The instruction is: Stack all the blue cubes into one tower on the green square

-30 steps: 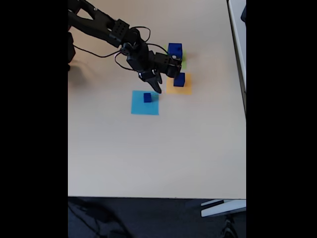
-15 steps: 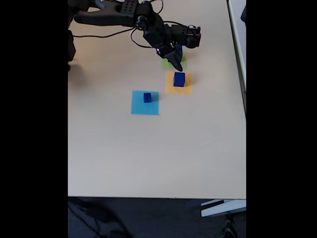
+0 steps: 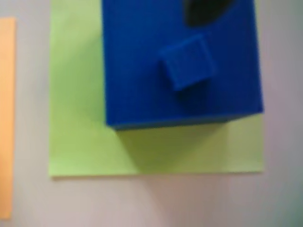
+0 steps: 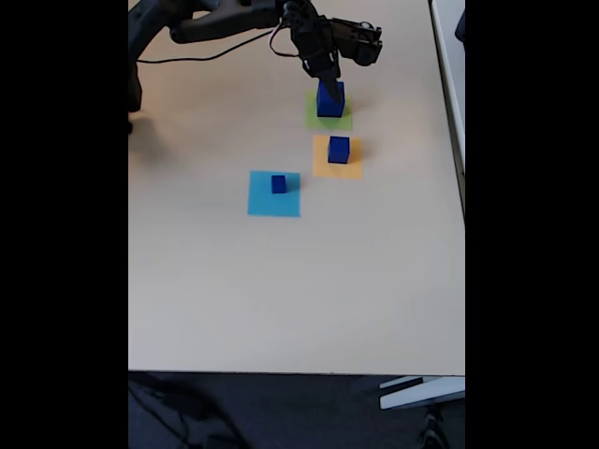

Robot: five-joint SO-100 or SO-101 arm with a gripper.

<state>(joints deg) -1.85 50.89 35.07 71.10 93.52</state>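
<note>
Hanging directly above the largest blue cube (image 4: 329, 100) on the green square (image 4: 313, 118), the tool (image 4: 327, 77) is seen; its grip cannot be told. A tiny cube (image 3: 187, 62) is seen atop it, while the mid-sized cube (image 4: 339, 150) is found lower in the fixed view.

A small blue cube (image 3: 186, 63) tops the largest (image 3: 142, 61) on the green square (image 3: 80, 123).

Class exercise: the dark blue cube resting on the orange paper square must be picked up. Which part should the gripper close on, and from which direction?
Grip the dark blue cube on the orange paper square by two opposite upright faces, descending from above: it stands alone, sides clear, top flat.
</note>
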